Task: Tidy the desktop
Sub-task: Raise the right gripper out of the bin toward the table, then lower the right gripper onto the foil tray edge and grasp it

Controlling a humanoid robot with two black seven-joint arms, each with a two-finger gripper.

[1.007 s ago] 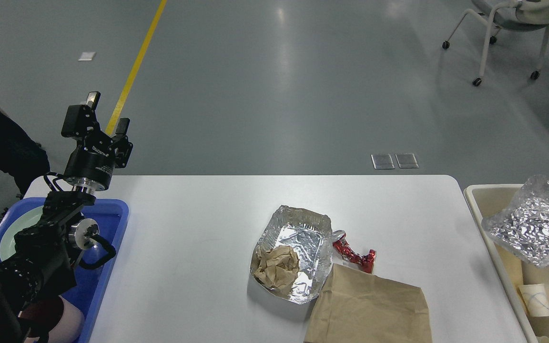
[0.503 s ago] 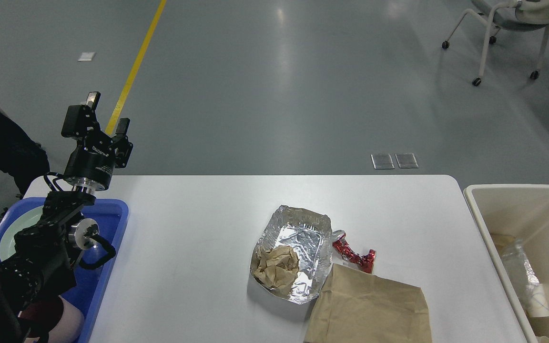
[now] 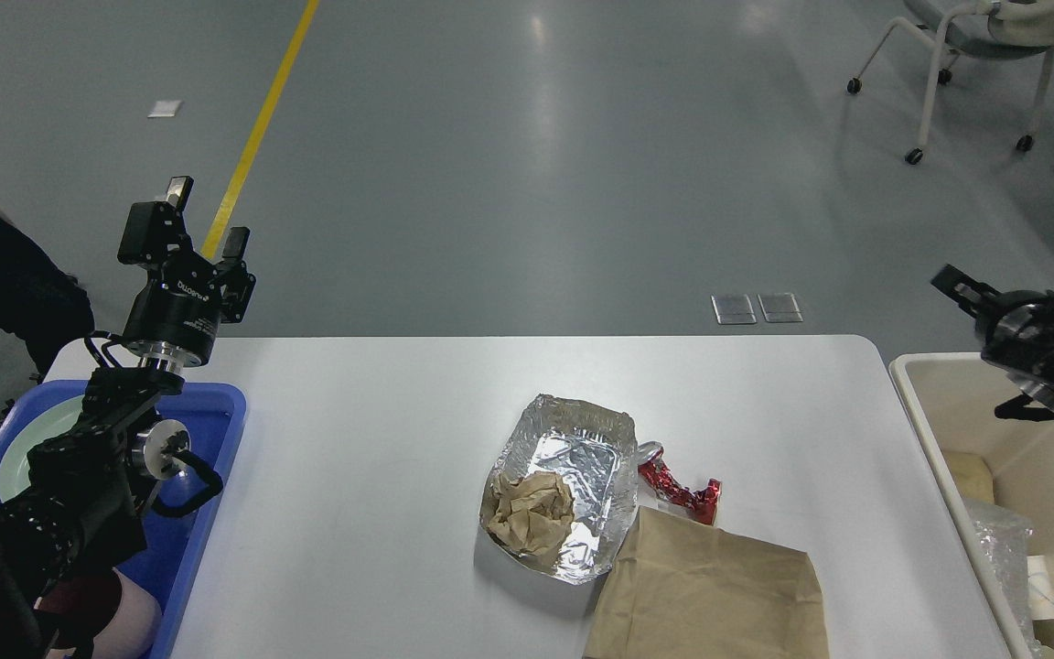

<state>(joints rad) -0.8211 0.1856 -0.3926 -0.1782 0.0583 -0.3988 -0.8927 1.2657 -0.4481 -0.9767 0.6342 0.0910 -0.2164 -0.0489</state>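
Note:
The white desktop [image 3: 381,458] carries a crumpled foil tray [image 3: 582,467] with a wad of brown paper [image 3: 532,513] inside it. A red wrapper [image 3: 678,490] lies at the foil tray's right, and a flat brown paper bag [image 3: 710,590] lies at the front. My left gripper [image 3: 207,215] stands raised above the table's far left corner, open and empty. My right gripper [image 3: 971,293] comes in from the right edge above the beige bin [image 3: 925,384]. It is blurred, but its fingers are spread open.
A blue tray [image 3: 216,412] holding a pale plate [image 3: 33,439] sits at the left edge under my left arm. The beige bin holds crinkled clear wrap [image 3: 998,549] and a paper cup [image 3: 1044,590]. A person sits at far left, and a wheeled chair [image 3: 975,55] stands at far right.
The crinkled foil container that hung over the bin has dropped into it. My right arm left the view and has come back above the bin. The left arm has not moved.

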